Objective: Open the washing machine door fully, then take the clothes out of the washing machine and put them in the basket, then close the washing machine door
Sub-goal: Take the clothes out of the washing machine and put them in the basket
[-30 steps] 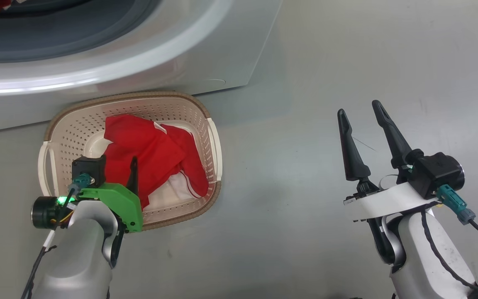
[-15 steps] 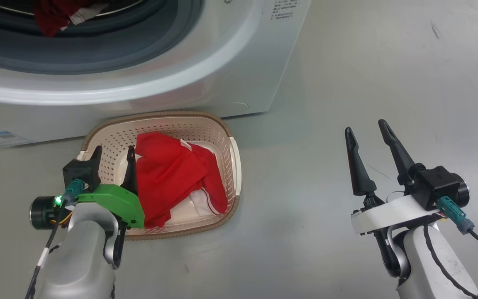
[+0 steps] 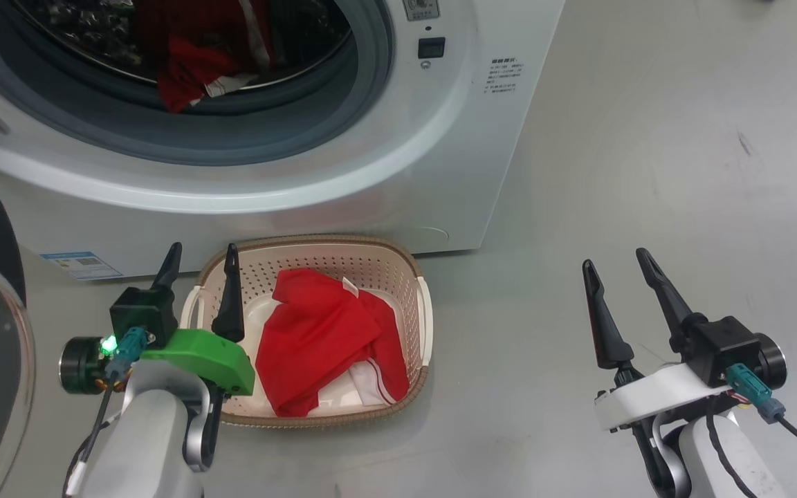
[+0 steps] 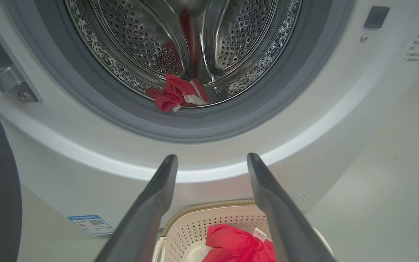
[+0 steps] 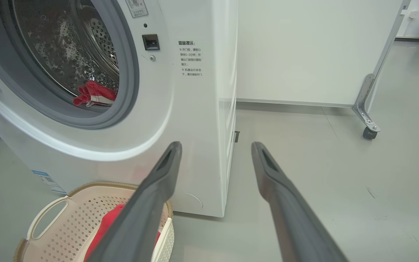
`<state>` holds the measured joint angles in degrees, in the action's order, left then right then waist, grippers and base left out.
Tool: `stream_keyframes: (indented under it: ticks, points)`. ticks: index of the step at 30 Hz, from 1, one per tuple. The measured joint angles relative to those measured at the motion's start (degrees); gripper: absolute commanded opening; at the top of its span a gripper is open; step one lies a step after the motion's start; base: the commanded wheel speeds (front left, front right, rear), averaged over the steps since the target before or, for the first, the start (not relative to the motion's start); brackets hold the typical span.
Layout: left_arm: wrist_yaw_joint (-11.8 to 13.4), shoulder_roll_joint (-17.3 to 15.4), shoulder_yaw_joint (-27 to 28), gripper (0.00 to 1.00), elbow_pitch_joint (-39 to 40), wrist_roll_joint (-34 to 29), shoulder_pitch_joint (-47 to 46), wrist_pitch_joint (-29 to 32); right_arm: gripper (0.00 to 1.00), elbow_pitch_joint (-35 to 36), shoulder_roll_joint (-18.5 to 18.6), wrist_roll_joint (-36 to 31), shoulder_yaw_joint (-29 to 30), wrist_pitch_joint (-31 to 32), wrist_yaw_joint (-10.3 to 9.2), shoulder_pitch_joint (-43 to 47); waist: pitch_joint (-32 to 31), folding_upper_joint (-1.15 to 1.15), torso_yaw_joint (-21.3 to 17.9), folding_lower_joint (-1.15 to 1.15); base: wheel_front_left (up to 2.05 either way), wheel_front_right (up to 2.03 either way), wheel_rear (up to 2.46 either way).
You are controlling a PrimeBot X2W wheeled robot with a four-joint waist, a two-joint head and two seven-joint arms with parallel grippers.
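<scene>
Left wrist view, and your left gripper (image 4: 211, 157) is spread wide, holding nothing. The red clothes (image 4: 176, 96) lie dead ahead at twelve o'clock on the drum (image 4: 140, 47) lip, bunched crosswise. Your right gripper (image 3: 614, 259), also spread and holding nothing, sits farther off at three o'clock.

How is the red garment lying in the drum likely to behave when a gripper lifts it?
Probably floppy: the red garment lies crumpled in folds at the front lip of the drum, so it should sag and trail from a pinch. Likely light, being a small thin bundle. It may drag across the grey seal on its way out.
</scene>
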<state>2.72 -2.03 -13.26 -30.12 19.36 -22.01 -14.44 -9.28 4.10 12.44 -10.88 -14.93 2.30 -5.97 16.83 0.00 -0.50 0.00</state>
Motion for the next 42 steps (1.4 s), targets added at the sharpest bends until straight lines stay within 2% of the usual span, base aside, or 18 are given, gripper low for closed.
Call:
stream_keyframes:
  ticks: [9, 18, 31, 36, 42]
  points:
    - [0.54, -0.01, -0.23, 1.00, 5.70, -1.34, 6.68, 0.00, 1.00, 0.11, -0.10, -0.48, -0.01, 0.00, -0.03, 3.03, -5.36, 0.00, 1.67, 0.00, 0.00, 0.00, 0.00]
    - [1.18, -0.15, -0.41, 1.00, 9.90, -1.58, 12.41, 0.00, 1.00, 0.64, -0.21, -0.49, 0.91, 0.00, -1.30, 6.31, -9.59, 0.00, 2.78, 0.00, 0.00, 0.00, 0.00]
    - [2.12, -1.48, -0.14, 1.00, 14.04, -2.92, 18.09, 0.00, 1.00, 1.22, -0.49, -0.49, 0.68, 0.00, -2.07, 10.46, -13.84, 0.00, 2.47, 0.00, 0.00, 0.00, 0.00]
    - [2.37, -1.75, -0.13, 1.00, 15.81, -3.07, 20.10, 0.29, 1.00, 1.79, -0.54, -0.49, 0.83, 0.00, -2.99, 12.09, -15.57, 0.00, 2.25, 0.00, 0.00, 0.00, 0.00]
    - [2.61, -1.79, -0.05, 1.00, 18.16, -3.07, 21.99, 1.33, 1.00, 2.43, -0.58, -0.49, 0.59, 0.00, -3.02, 13.61, -16.54, 0.00, 2.35, 0.00, 0.00, 0.00, 0.00]
